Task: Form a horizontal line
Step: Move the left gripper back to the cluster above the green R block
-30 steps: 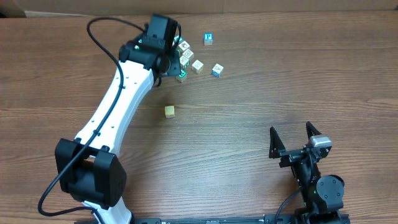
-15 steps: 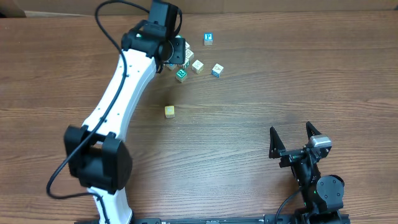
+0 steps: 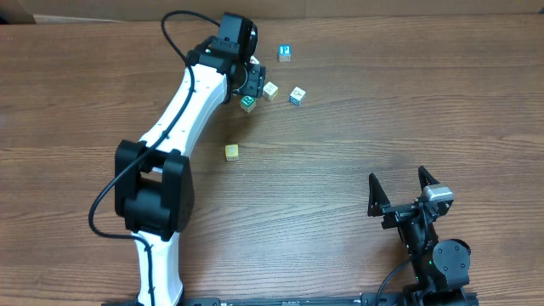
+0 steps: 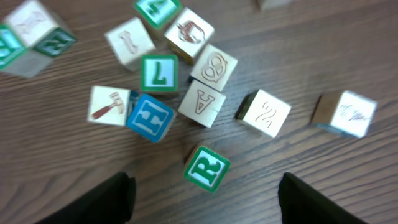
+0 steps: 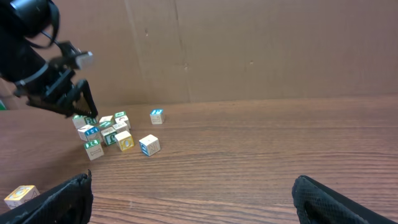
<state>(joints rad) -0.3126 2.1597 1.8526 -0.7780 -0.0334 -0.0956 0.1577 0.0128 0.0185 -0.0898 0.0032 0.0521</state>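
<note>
Several wooden cubes (image 4: 202, 102) lie huddled just beyond the green R cube (image 4: 206, 168). Left claw (image 4: 204, 196) released, empty, above it; right claw (image 3: 397, 178) released, well apart. Judged light, rigid: pinch opposite flat faces.

I see the white cube with a teal-green R (image 4: 206, 168) resting flat, turned cornerwise, just below the pale cube carved with an A (image 4: 202, 102) and not touching it. The A is also twisted slightly. To its right, across a narrow gap, sits the pale cube carved with a 2 (image 4: 265, 112). Further right, apart from the 2, lies the white cube with a blue mark (image 4: 352, 113), blurred. Those three make a rough row, and the R sits out of it.
</note>
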